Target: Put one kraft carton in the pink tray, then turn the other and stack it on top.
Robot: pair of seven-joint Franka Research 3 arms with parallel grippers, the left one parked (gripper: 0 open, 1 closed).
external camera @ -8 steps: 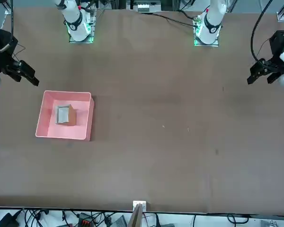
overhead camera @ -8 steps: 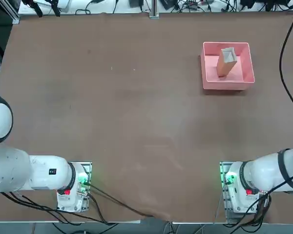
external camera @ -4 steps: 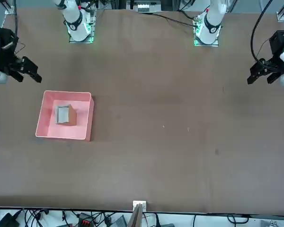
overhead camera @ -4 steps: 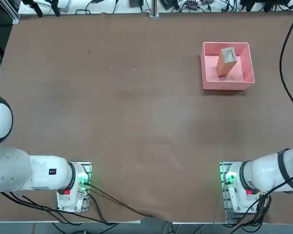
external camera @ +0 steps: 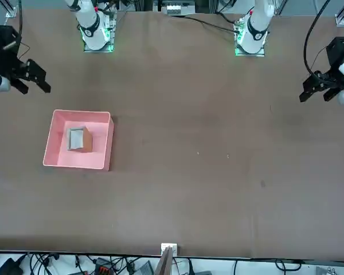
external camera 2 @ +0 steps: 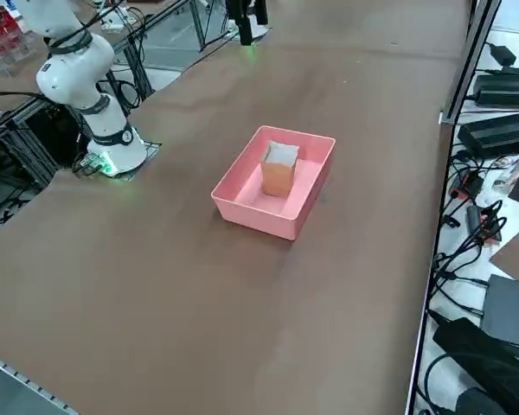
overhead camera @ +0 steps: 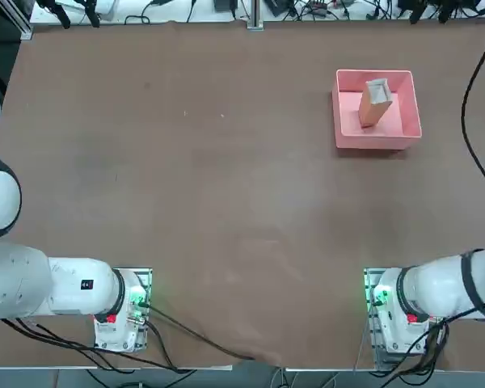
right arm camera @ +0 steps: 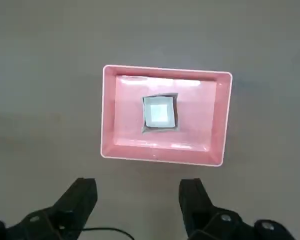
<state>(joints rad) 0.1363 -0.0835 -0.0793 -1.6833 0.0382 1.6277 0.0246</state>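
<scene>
Since a second ago, the right hand (external camera: 30, 79) has drawn back from the pink tray (external camera: 56, 157) toward the arms' bases, and now hangs high and empty with fingers spread wide. Below it, the tray holds a kraft carton stack (overhead camera: 375, 103), standing upright near the middle of the tray. No other carton shows on the desk (overhead camera: 210, 186). By my reading, both cartons are placed, and only retreat remains.

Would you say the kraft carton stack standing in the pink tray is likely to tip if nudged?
Probably yes: the kraft carton stack stands taller than it is wide, well above the pink tray walls. It looks like light, stiff cardboard. The right end effector hangs open above, not touching it.
</scene>
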